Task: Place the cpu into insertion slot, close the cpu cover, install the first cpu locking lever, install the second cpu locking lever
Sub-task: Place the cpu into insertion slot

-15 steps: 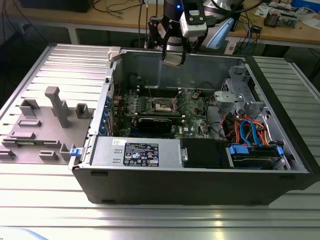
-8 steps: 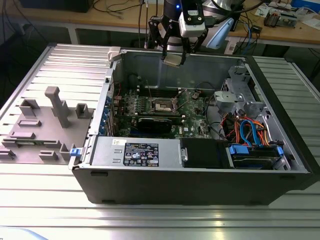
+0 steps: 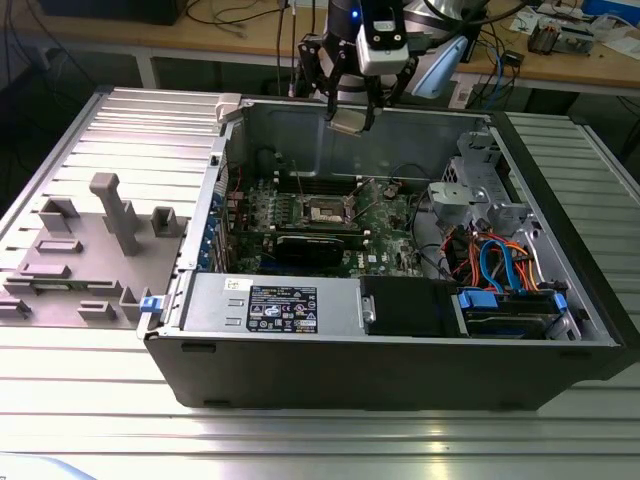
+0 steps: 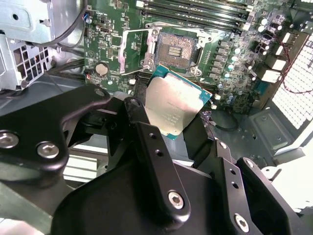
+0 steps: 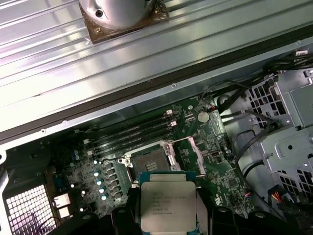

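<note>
My gripper (image 3: 352, 115) hangs above the rear wall of the open computer case (image 3: 400, 385), shut on the cpu (image 3: 350, 121). In both wrist views the cpu (image 4: 172, 104) (image 5: 167, 199) is a thin square chip with a silver-grey top, its edges clamped by the black fingers (image 4: 139, 122). It is held in the air, apart from the board. Below it the insertion slot (image 4: 176, 49) (image 5: 151, 160) (image 3: 326, 211) lies bare, a dark square socket in the green board. Beside the socket, the cpu cover (image 4: 133, 48) (image 5: 189, 152) stands flipped open.
Long memory slots (image 4: 195, 10) (image 5: 132, 133) run beside the socket. A black graphics card (image 3: 315, 246) lies in front of it. A drive cage (image 3: 478, 190) and orange and blue cables (image 3: 492, 262) are at the exterior view's right. A grey fixture (image 3: 95, 250) sits left of the case.
</note>
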You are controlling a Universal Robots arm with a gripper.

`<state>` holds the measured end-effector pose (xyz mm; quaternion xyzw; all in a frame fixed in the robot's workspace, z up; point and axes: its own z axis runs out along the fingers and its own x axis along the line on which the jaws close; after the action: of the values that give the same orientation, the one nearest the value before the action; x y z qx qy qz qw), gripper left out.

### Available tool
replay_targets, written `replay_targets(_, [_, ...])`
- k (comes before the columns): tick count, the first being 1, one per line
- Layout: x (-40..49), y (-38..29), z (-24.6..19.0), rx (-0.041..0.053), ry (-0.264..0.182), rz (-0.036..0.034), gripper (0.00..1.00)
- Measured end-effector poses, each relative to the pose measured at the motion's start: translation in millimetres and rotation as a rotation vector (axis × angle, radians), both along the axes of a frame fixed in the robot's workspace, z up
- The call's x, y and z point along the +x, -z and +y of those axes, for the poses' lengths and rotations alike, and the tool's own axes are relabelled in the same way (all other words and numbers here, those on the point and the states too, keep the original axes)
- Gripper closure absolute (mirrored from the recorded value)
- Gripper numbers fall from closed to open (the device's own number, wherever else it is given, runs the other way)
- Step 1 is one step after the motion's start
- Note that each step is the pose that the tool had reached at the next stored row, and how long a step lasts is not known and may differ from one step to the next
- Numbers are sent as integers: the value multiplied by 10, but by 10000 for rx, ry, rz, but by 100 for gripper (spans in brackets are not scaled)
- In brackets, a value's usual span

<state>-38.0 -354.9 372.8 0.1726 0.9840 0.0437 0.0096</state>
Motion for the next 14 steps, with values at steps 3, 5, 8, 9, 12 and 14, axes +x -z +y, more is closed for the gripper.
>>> replay_targets(3, [-2, 12, 0, -1, 234, -1, 46])
replay_targets(5, [-2, 15, 0, -6, 501, -2, 46])
replay_targets(8, [-3, 15, 0, -8, 506, -2, 46])
replay_targets(9, [-2, 15, 0, -7, 506, -2, 46])
replay_targets(12, [-2, 15, 0, -7, 507, -2, 46])
replay_targets(14, [-2, 15, 0, -8, 539, -2, 46])
